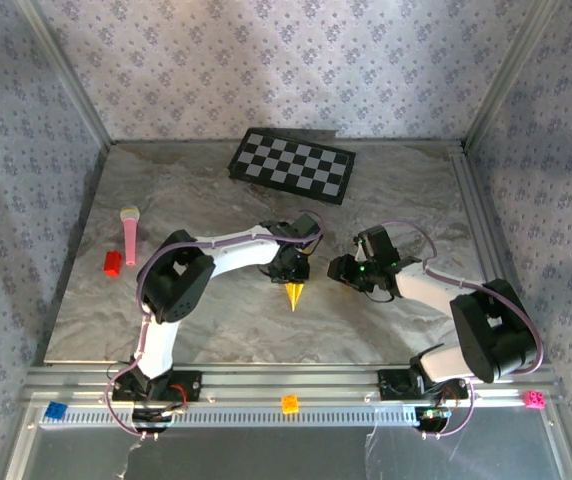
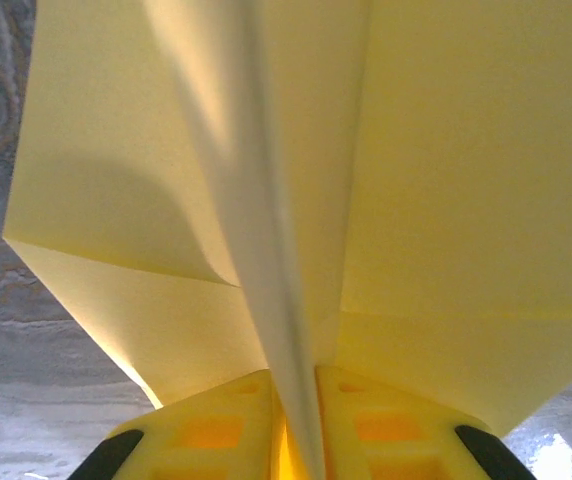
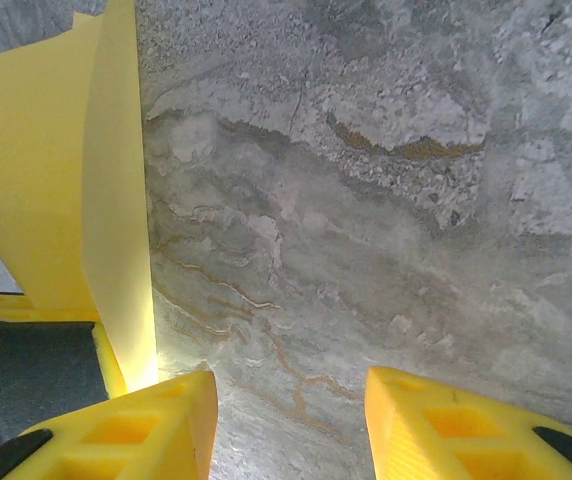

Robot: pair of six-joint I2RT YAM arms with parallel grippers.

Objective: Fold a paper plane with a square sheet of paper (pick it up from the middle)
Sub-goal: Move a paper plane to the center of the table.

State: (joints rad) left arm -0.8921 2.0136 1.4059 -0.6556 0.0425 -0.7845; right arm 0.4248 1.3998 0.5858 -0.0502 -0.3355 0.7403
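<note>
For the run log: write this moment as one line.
left hand: shut on plane centre fold | right hand: open, empty, above table | plane: dart-shaped, beside right hand

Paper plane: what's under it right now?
Marbled table shows past the paper plane's edges; whatever lies directly beneath is covered. Its centre fold sits between the left claw's fingers.

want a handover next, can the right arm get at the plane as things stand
Probably yes. The right gripper is open and empty, close beside the plane, with bare table between its fingers. The left gripper pinches the centre fold, so likely only a wing is free to take.
</note>
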